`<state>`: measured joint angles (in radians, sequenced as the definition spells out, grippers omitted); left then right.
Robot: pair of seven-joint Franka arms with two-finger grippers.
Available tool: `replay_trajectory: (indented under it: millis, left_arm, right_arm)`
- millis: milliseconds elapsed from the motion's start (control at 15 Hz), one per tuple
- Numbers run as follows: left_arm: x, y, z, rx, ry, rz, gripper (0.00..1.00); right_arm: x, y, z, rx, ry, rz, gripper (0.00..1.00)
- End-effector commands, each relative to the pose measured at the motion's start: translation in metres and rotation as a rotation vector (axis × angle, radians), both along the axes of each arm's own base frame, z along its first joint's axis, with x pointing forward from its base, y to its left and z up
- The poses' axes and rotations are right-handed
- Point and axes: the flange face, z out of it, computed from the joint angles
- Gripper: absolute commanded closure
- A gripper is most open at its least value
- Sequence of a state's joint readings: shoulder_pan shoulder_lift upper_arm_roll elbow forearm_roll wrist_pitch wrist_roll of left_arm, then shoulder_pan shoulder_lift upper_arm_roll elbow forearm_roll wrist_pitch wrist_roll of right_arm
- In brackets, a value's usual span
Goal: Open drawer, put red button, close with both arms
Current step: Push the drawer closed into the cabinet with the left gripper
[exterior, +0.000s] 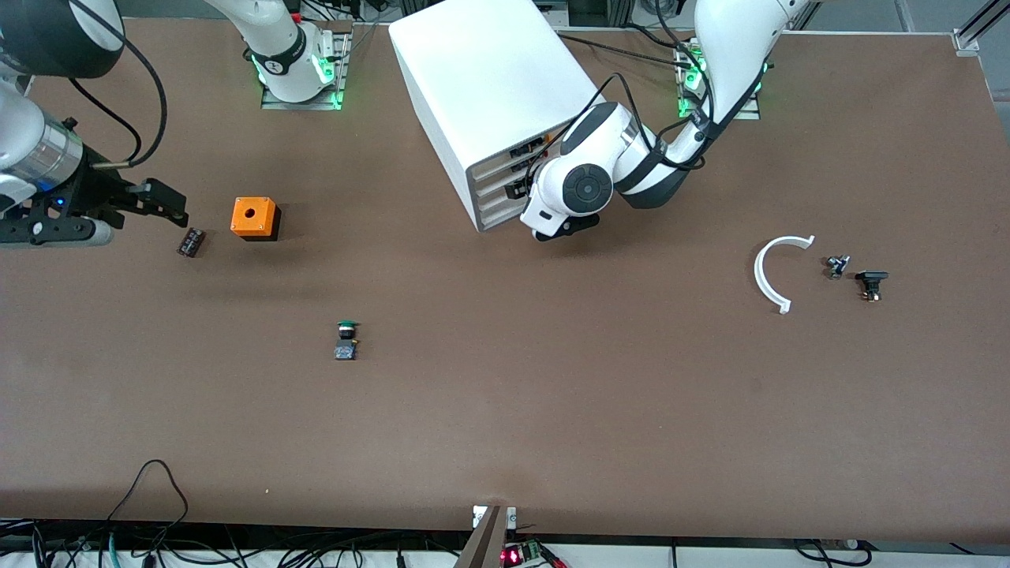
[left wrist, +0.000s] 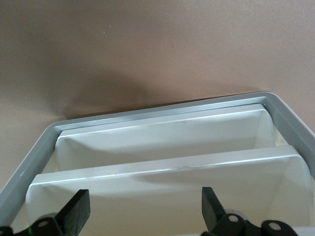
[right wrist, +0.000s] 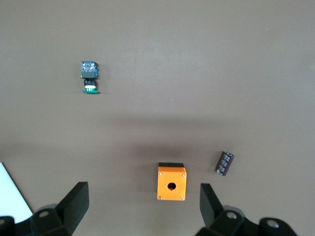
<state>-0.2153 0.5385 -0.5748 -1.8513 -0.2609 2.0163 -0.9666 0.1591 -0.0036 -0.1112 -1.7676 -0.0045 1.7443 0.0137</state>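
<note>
At the middle of the table's robot-side edge in the front view, a white four-drawer cabinet (exterior: 489, 87) is seen, its front turned toward the camera and the left arm's end. The drawer (exterior: 493, 183), second from the top, is seen lying flush with the other drawer fronts. The left gripper (exterior: 572, 225) is held right at the cabinet's front, largely hidden by its own wrist. Away from the cabinet, toward the right arm's end, an orange box (exterior: 254, 217) and a small dark cylinder (exterior: 191, 241) are found, with the right gripper (exterior: 162, 201) held over the table beside them. Nearer the camera than the cabinet, a green-capped button (exterior: 346, 341) is seen lying on its side. Toward the left arm's end from the cabinet, a white curved strip (exterior: 777, 272) and two small dark parts (exterior: 836, 266) are laid; the red button cannot be made out. From the left wrist view, the left gripper (left wrist: 145, 204) is shown spread wide and empty before the cabinet's grey frame (left wrist: 162, 110) and two white drawer fronts; which one is the task's cannot be told. From the right wrist view, the right gripper (right wrist: 144, 199) is shown wide and empty above the orange box (right wrist: 172, 181), with the cylinder (right wrist: 224, 163) beside it and the green-capped button (right wrist: 89, 76) well apart.
</note>
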Motion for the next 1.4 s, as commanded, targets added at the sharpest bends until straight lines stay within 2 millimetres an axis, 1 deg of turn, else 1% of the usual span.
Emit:
replay_trajectory:
  millis: [0,200,267,333,400,467,600,667,800,933,1067,1133,1333]
  left_arm:
    - [-0.005,-0.002,0.004,-0.013,0.011,0.015,0.0]
    - [0.003,0.004,0.008,-0.021,0.001,0.021,0.0]
    - [0.006,0.006,0.011,-0.024,-0.006,0.022,0.0]
    - [0.013,0.012,0.013,-0.022,-0.021,0.02,0.0]
    - [0.02,0.019,0.013,-0.026,-0.022,0.017,0.0]
    - [0.031,0.029,0.017,-0.035,-0.052,-0.005,0.0]
    - [0.056,0.057,0.027,-0.009,-0.098,-0.06,0.0]
    - [0.065,0.066,0.033,0.012,-0.116,-0.101,0.0]
    - [0.083,0.073,0.049,0.035,-0.166,-0.139,0.0]
    - [0.102,0.095,0.063,0.064,-0.184,-0.156,0.0]
    - [0.116,0.107,0.085,0.07,-0.19,-0.227,0.0]
    - [0.125,0.119,0.097,0.081,-0.192,-0.247,0.0]
    - [0.144,0.148,0.132,0.053,-0.179,-0.342,0.0]
  right_arm:
    - [-0.018,-0.003,0.005,0.011,-0.016,0.004,0.0]
    - [-0.015,0.0,0.017,0.011,-0.037,-0.022,0.0]
    - [-0.012,0.002,0.023,0.012,-0.051,-0.03,0.0]
    - [-0.007,0.004,0.029,0.011,-0.06,-0.035,0.0]
    - [-0.002,0.004,0.034,0.008,-0.056,-0.036,0.0]
    - [0.002,0.003,0.038,0.009,-0.047,-0.04,0.0]
    - [0.007,0.002,0.043,0.008,-0.044,-0.038,0.0]
    - [0.007,0.003,0.043,0.009,-0.044,-0.048,0.0]
    - [0.006,0.006,0.043,0.011,-0.041,-0.115,0.0]
    - [0.006,0.009,0.043,0.008,-0.042,-0.117,0.0]
    - [0.006,0.014,0.044,0.005,-0.041,-0.11,0.0]
    - [0.006,0.009,0.044,0.006,-0.037,-0.104,0.0]
    - [0.006,0.008,0.047,0.002,-0.042,-0.087,0.0]
